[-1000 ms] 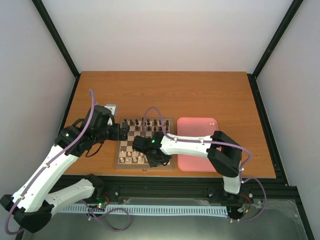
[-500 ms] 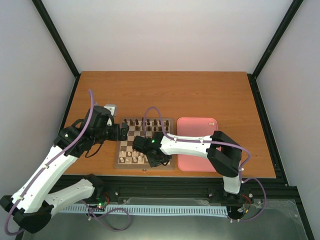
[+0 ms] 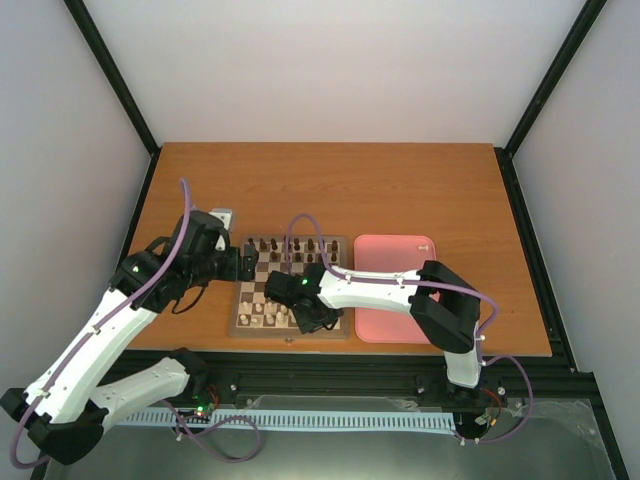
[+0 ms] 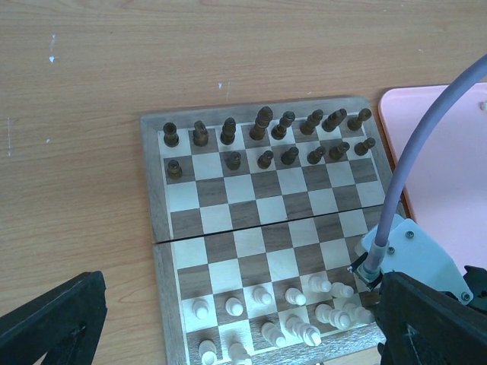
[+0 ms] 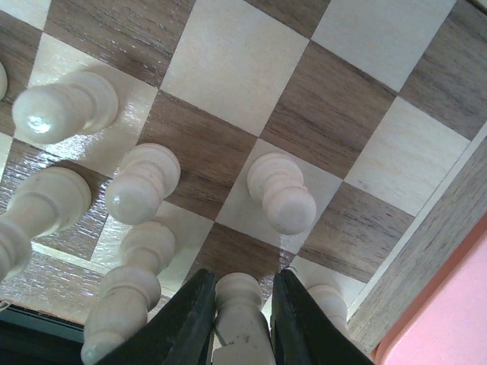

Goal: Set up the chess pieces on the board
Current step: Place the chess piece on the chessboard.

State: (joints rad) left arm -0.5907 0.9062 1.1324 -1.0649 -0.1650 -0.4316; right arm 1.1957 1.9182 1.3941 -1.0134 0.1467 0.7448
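Barely shifted, the right gripper (image 5: 242, 331) dips over the near right corner of the board (image 4: 251, 201), pinching one upright cream chess piece (image 5: 237, 293); the left gripper (image 4: 236, 323) hovers spread wide at its left edge.

I could read no text, number, brand or sign in any of my views. The board (image 4: 259, 228), the cream chess pieces (image 4: 294, 296), the pink tray (image 3: 395, 255) and the desk (image 3: 330, 190) all showed me plain, unmarked surfaces. The small pale camera mount on my left arm's wrist was too small for me to tell whether it bore any mark.
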